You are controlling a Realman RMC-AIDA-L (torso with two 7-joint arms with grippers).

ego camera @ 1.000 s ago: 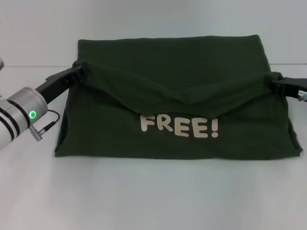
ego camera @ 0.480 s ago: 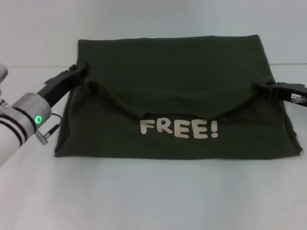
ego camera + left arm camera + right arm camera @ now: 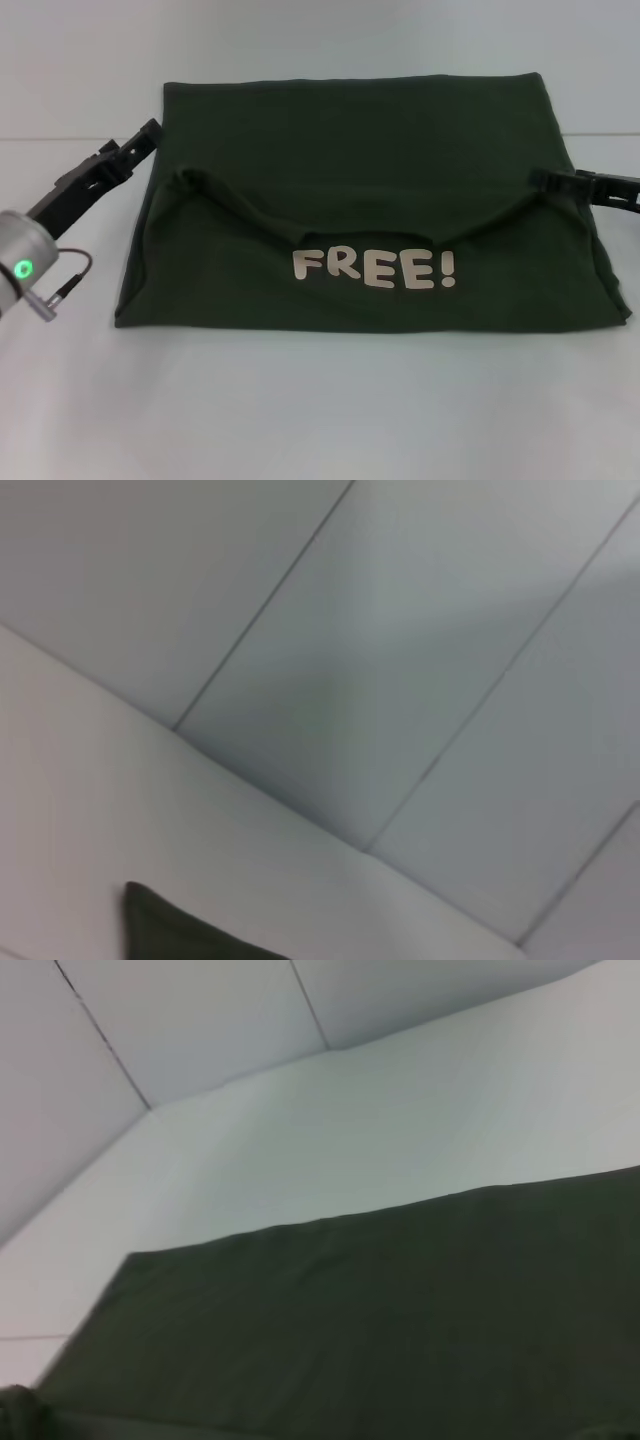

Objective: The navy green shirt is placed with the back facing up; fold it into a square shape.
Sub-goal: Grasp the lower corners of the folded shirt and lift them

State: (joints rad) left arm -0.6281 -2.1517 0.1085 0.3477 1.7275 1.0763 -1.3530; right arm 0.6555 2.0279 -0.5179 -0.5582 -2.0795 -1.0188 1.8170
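Currently the navy green shirt (image 3: 360,200) lies folded on the white table (image 3: 320,410), "FREE!" lettering (image 3: 374,268) facing up. Left gripper (image 3: 140,142) sits parted, clear of its left edge. Right gripper (image 3: 545,183) at the right edge: open.

Shirt (image 3: 350,160) dark olive, cream lettering (image 3: 375,268); table (image 3: 320,400) apparently white.

You can see both arms have let go and the left one has backed away. The left gripper (image 3: 148,133), which pinched the upper fold of the navy green shirt (image 3: 360,150) a second ago, now sits just off its left edge. The right gripper (image 3: 540,181) has slid slightly inward near the right edge. The fold's edge has dropped and now sags just above the "FREE!" lettering (image 3: 374,267).
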